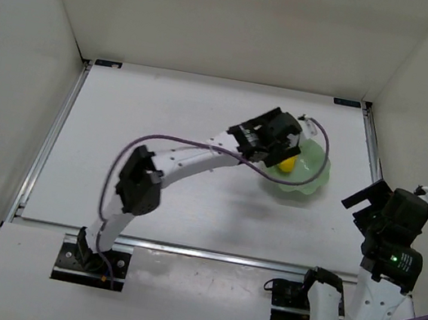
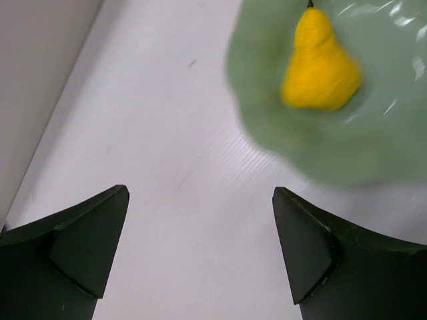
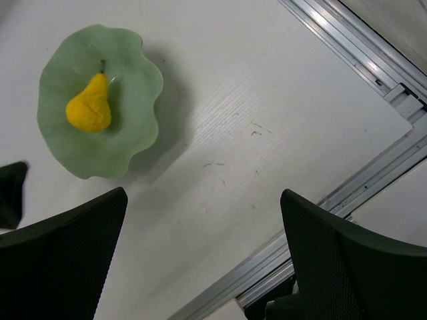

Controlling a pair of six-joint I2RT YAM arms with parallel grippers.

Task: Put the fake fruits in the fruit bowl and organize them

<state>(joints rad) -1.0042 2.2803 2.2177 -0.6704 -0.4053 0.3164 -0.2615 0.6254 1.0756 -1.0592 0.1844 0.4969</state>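
Yellow pear [image 3: 89, 110] inside mint-green bowl [image 3: 133, 87]; left and right jaws wide apart, empty.

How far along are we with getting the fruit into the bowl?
Done: the pear lies inside the fruit bowl, with no hand touching it. In hand: nothing. The left hand hovers open beside the bowl's rim, and the right hand is open, off to the side. Left: no other fruit shows in any view, so probably only backing the hands away.

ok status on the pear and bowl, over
Left gripper open, empty, by the bowl. Right gripper open, empty, off to the side. Pear lying in the bowl. Nothing blocking.
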